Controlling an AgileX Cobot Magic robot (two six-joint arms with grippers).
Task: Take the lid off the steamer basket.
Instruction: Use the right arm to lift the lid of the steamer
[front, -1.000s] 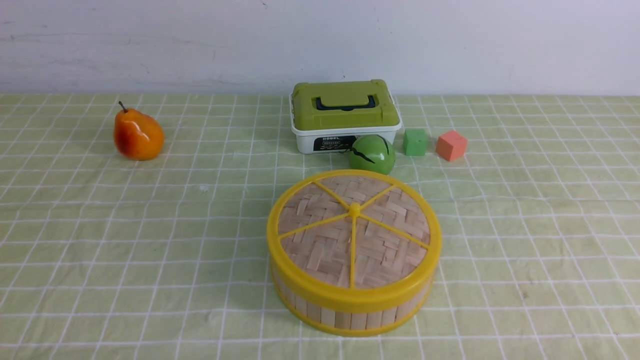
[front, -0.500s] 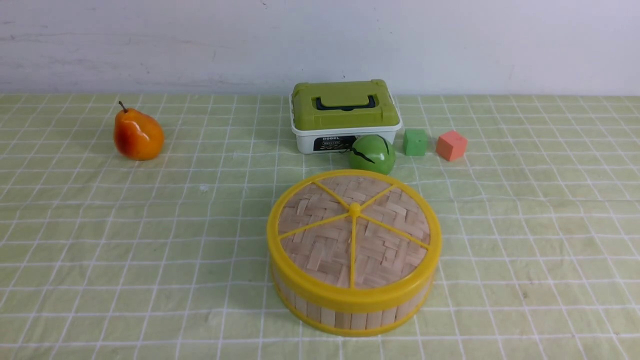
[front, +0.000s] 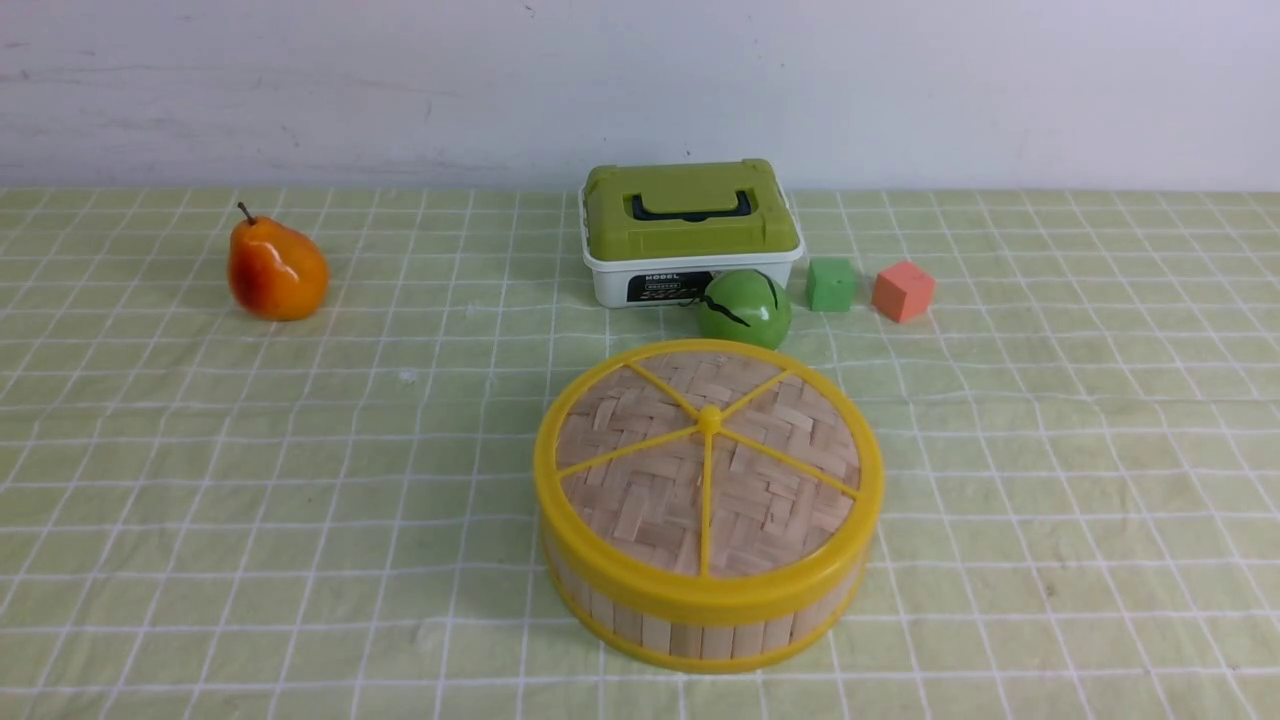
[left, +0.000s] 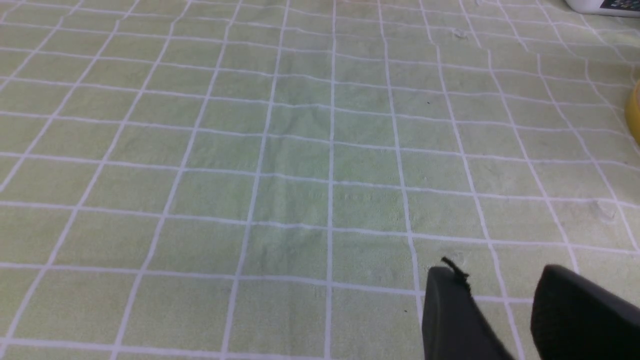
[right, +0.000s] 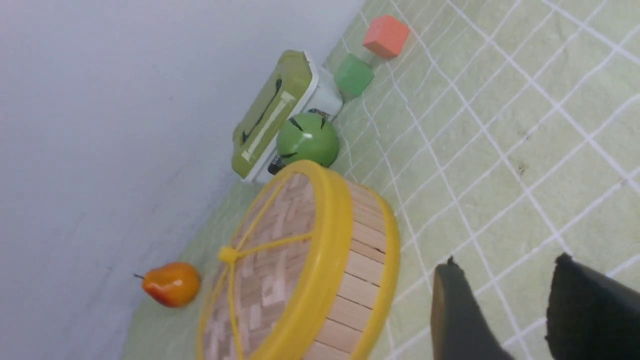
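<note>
The lid (front: 708, 468), a woven tan bamboo disc with a yellow rim and yellow spokes to a centre knob, sits closed on the steamer basket (front: 700, 625) at the table's middle front. Both also show in the right wrist view, the lid (right: 270, 250) on the slatted basket wall (right: 362, 260). My right gripper (right: 505, 270) is open and empty over the cloth, beside the basket and apart from it. My left gripper (left: 500, 277) is open and empty over bare cloth; a sliver of yellow rim (left: 635, 112) shows at that view's edge. Neither arm shows in the front view.
A white box with an olive-green top (front: 690, 232) stands behind the basket. A green ball (front: 744, 308) lies just behind the basket. A green cube (front: 831, 284) and a salmon cube (front: 902, 290) sit at the back right. A pear (front: 276, 270) stands at the back left.
</note>
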